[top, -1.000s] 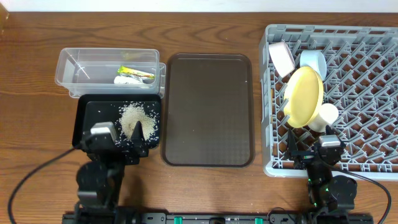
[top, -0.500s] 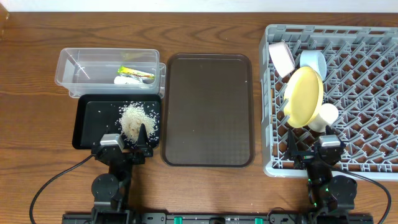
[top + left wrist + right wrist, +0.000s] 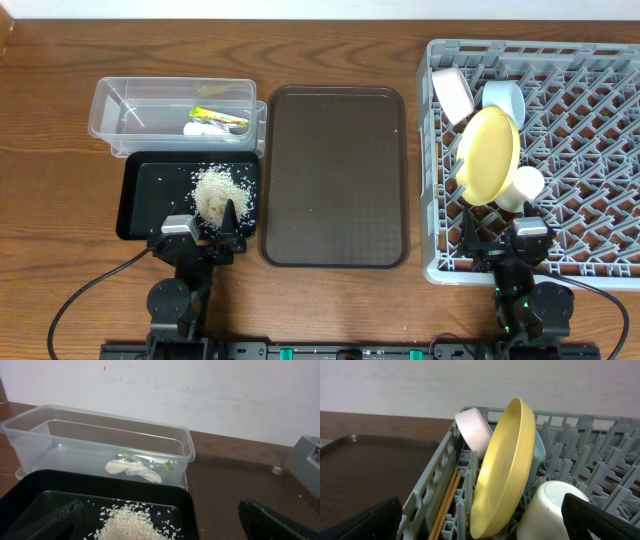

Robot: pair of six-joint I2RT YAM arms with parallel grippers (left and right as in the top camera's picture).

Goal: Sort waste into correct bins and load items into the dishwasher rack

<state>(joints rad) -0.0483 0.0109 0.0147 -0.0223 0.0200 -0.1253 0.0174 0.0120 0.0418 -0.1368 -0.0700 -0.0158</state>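
Left gripper is spread open and empty, over the near edge of the black tray, just short of the rice heaped in it. Wrapper and scrap lie in the tub. Right gripper is open and empty at the rack's near-left corner. Plate, blue bowl, white bowl, cup and chopsticks sit in the rack.

wooden table | clear tub | black tray | brown tray | grey rack

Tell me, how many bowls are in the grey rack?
2. The white bowl leans in the far left corner of the rack; the light blue bowl sits beside it, partly behind the yellow plate.
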